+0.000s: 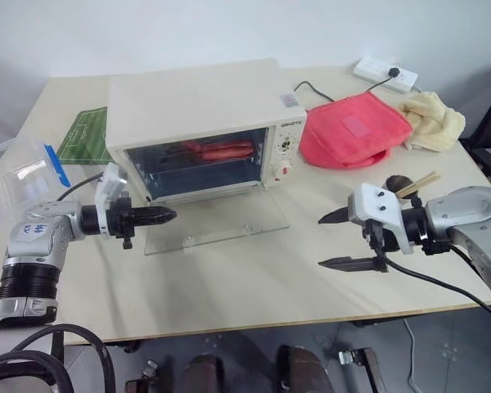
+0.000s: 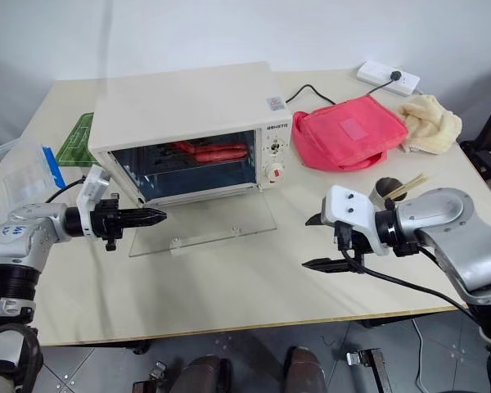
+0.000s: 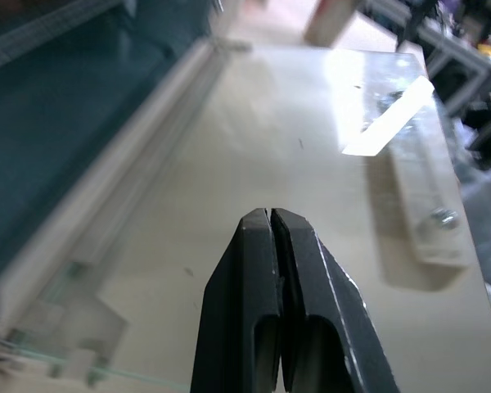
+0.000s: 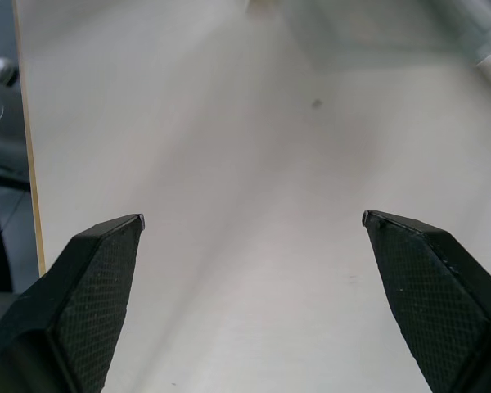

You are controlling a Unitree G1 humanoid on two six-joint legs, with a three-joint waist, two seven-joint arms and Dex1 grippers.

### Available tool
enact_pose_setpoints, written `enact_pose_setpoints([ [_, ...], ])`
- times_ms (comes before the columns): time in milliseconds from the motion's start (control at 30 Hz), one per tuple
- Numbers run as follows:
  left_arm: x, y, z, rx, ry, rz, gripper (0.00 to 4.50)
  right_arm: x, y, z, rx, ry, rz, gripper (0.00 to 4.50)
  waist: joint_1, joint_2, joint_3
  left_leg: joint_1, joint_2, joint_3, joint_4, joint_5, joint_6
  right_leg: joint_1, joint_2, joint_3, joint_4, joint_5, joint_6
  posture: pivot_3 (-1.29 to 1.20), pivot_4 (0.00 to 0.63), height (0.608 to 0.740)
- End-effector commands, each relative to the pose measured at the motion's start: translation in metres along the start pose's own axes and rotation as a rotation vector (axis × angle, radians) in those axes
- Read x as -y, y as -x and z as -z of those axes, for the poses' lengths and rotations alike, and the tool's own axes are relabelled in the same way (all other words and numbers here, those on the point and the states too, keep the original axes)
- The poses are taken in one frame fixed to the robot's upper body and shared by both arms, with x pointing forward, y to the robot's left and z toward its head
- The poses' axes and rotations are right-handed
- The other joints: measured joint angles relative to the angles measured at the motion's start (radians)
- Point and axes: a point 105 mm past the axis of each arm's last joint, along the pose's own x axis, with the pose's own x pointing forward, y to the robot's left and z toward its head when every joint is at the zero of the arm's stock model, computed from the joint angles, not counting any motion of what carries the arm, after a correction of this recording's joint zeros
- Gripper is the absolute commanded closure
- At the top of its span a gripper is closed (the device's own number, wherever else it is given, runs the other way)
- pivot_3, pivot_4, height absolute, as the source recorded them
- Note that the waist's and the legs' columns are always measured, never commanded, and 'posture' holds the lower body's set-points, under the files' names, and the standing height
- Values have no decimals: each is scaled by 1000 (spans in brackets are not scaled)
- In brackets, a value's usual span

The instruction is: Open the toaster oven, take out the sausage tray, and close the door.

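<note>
With the clear glass door [image 1: 215,223] lying open, the silvery sausage tray [image 1: 217,151] sat inside the cream-white toaster oven [image 1: 198,106].
Tray probably thin, stiff, greasy: grip its six-o'clock rim; left gripper [image 1: 170,214] shut empty, right gripper [image 1: 322,241] wide, empty.

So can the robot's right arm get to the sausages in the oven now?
Probably yes. The door lies flat open on the table, so the oven's front is clear, and the sausage tray sits inside. The right gripper, jaws wide apart, hangs over bare table off to the door's right.
</note>
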Motion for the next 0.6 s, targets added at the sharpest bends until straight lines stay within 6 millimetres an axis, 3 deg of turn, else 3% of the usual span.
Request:
enact_pose_setpoints([
  [33, 2, 5, 2, -63, -39, 0, 4443, 6, 7, -29, 64, 82, 56, 46, 1, 0, 0, 0, 0, 0, 0, 0, 0, 0, 0, 0, 0, 0, 0, 0, 150, 740],
  [233, 0, 5, 8, -95, -50, -15, 4443, 25, -13, -59, 173, 144, 194, 46, 10, -1, 0, 0, 0, 1, 1, 0, 0, -1, 0, 1, 0, 0, 0, 0, 150, 740],
  [333, -2, 7, 21, -158, -115, -45, 4443, 34, -41, -82, 261, 189, 269, 46, 10, -2, 0, -2, 0, 1, 3, 0, 0, -1, 0, 1, 1, 0, 0, 0, 150, 740],
  [500, 4, 6, 5, -2, -185, -96, 4443, 40, -79, -102, 298, 260, 324, 46, 9, -2, 0, -3, 0, 2, 5, 0, 0, -7, 0, 5, 9, 0, 0, 0, 150, 740],
  [600, 14, 11, -2, 126, -207, -121, 4443, 48, -105, -105, 236, 356, 381, 46, 5, -2, -1, -15, 0, 2, 13, 0, 0, -16, 0, 5, 12, 1, -1, 0, 150, 740],
])
